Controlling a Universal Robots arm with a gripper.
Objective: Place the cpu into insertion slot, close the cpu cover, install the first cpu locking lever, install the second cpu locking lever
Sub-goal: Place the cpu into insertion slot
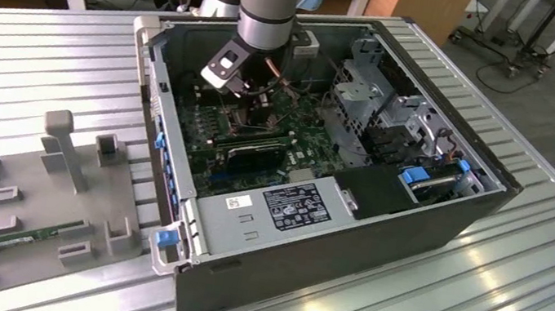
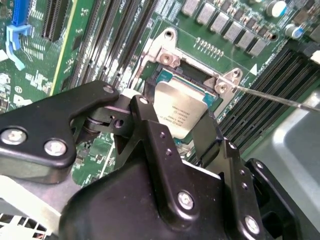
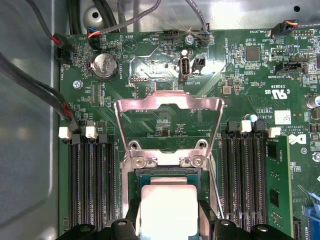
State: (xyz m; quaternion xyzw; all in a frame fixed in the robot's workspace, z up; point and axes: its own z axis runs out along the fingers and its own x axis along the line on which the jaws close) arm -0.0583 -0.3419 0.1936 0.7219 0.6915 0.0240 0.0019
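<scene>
Pincer [image 2: 177, 120] clamps cpu [image 2: 180, 107], face up, flat; cpu cover [image 3: 168, 102] hinged open.

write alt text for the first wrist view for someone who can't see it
A black end effector grips a flat square silver-tan cpu at the dark square insertion slot on a green circuit board. The thin silver cpu cover stands open beyond it, with long black memory slots on either side.

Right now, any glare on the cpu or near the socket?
First wrist view: cpu face washed near white; starburst glint on a screw beyond the cover. Second wrist view: cpu evenly lit, no glare. Exterior view: bright streaks on the table, board dim inside the case.
</scene>
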